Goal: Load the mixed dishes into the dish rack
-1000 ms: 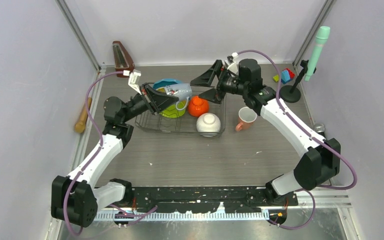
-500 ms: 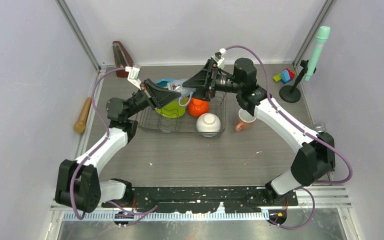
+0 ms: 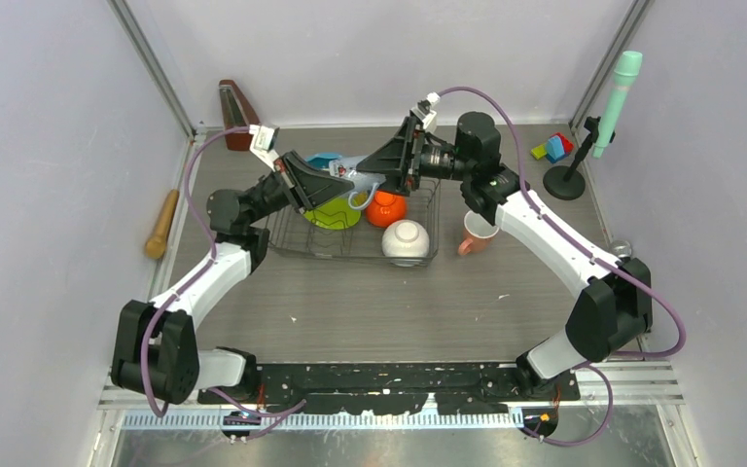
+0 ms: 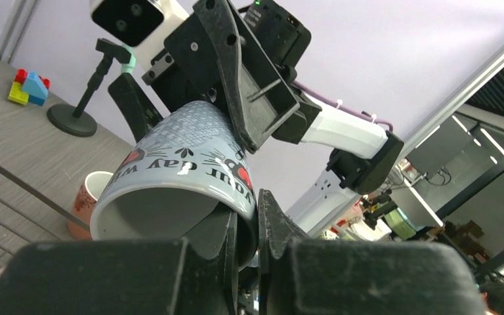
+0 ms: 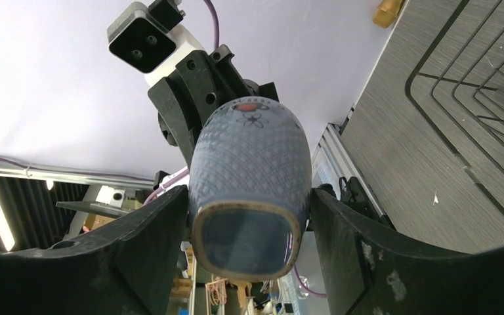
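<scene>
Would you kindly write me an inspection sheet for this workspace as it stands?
Surface: grey wood-grain table, a few specks.
Job's things: lime green plate, orange bowl and white bowl in the dish rack; pink mug on the table right of it; grey-blue cup in the air over the rack.
Clutter: rolling pin at the left edge; toy blocks far right.
Grippers: left gripper shut on the cup's rim; right gripper with jaws either side of its base, contact unclear.
Cables: purple cables arch along both arms, no snag seen.
Surroundings: plain walls; green microphone on a stand; brown wooden object at the back.
</scene>
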Controlling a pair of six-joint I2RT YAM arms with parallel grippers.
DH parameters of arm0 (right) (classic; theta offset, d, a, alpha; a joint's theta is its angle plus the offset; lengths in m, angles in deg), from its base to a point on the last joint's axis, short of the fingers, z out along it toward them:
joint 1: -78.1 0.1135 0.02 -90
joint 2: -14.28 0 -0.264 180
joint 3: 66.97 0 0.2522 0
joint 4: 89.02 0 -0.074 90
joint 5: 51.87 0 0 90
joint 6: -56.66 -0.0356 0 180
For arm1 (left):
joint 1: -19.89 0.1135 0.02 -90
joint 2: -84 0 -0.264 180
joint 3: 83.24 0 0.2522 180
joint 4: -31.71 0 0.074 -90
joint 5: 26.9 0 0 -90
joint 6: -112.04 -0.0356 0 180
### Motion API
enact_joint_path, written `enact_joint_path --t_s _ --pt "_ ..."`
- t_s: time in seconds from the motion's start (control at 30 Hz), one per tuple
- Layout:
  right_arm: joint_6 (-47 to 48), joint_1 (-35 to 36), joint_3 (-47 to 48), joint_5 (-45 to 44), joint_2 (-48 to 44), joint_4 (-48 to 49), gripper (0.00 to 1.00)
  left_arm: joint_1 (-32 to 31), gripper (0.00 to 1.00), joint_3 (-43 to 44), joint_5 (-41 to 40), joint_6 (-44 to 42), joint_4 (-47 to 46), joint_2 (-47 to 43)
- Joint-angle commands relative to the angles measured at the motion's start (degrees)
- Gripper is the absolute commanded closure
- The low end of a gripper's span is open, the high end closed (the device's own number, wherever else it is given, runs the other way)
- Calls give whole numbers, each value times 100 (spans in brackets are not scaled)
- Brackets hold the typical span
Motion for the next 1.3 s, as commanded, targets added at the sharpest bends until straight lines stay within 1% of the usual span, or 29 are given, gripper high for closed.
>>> enact_joint_path --t_s 0.0,0.07,0.17,0.23,0.4,0.47,0.53,0.57,0.63,0.67,0.7,0.73,0.77,0.87,0.97,1.03,1.13,1.2,1.27 --pt "-11 16 242 -9 -49 45 24 -38 100 269 245 -363 -148 -371" --pt "-100 16 244 2 -28 89 23 -33 100 244 277 -493 -65 -430" --pt "-179 16 246 51 -3 122 31 -33 100 266 275 -698 233 -483" --pt "-189 16 250 94 4 96 32 -35 100 286 253 -934 590 -540" --pt "-168 37 299 219 51 -165 32 -36 100 236 212 -1351 728 -640" --pt "-183 39 318 285 65 -177 37 -33 100 218 181 -1464 771 -656" --pt "-213 42 347 317 81 -154 60 -34 100 215 129 -1587 950 -679" --pt "-217 36 359 320 91 -160 78 -38 98 208 104 -1646 1053 -692" --pt "-196 34 433 328 125 -209 93 -33 89 216 42 -1818 1337 -747" --pt "-152 34 499 307 149 -269 97 -33 85 216 8 -1928 1509 -785" --pt "-90 23 531 292 161 -306 98 -33 79 216 -30 -2053 1735 -841" --pt "-51 6 591 248 167 -399 99 -33 70 216 -103 -2183 1983 -914" --pt "89 -26 626 214 178 -463 99 -33 59 223 -202 -2353 2313 -1034" --pt "576 -118 858 -67 181 -1125 100 -33 40 213 -492 -2983 3492 -1404" --pt "1426 -182 1040 -431 190 -1720 100 -20 21 165 -1211 -3621 4740 -1987" --pt "1971 -185 1237 -808 256 -2349 100 -16 9 263 -1860 -4060 5732 -2331" --pt "2509 -173 1368 -1413 387 -2728 100 -16 1 619 -3071 -4686 7406 -2821" --pt "2992 -110 1566 -1811 549 -3023 100 -16 0 904 -4004 -4913 8360 -3013" --pt "3593 153 1873 -2228 776 -3350 100 -16 0 1193 -4897 -5069 9178 -3050"
